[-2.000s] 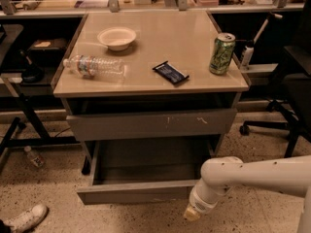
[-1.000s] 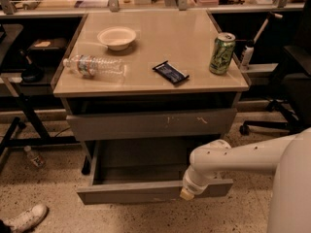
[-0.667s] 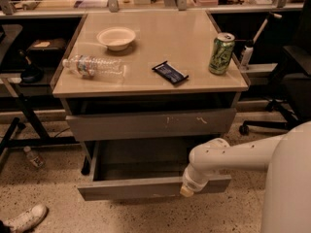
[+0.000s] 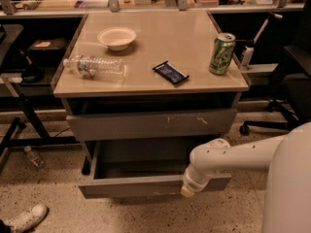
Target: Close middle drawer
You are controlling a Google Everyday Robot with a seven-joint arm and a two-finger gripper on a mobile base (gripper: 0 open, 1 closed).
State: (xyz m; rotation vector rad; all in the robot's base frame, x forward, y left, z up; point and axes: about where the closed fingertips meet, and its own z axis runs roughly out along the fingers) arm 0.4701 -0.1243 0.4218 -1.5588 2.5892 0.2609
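The middle drawer (image 4: pixel 146 185) is the wide shallow grey drawer that stands pulled out under the tabletop, its grey inside (image 4: pixel 141 160) showing. Its plain front faces me low in the camera view. Above it sits the grey drawer front with pale scratch marks (image 4: pixel 151 124), slightly out. My gripper (image 4: pixel 187 191) is at the end of the white arm that comes in from the lower right. It rests against the right part of the middle drawer's front, pointing down and left.
On the tabletop (image 4: pixel 160 38) are a white bowl (image 4: pixel 116 37), a lying plastic bottle (image 4: pixel 95 66), a dark blue snack bar (image 4: pixel 171 73) and a green can (image 4: pixel 221 53). An office chair base (image 4: pixel 272 120) stands at the right. A small bottle (image 4: pixel 33 157) and a shoe (image 4: pixel 26 218) lie on the floor at left.
My arm has swung left from the lower right until its end meets the drawer front. The drawer has moved in only slightly, if at all.
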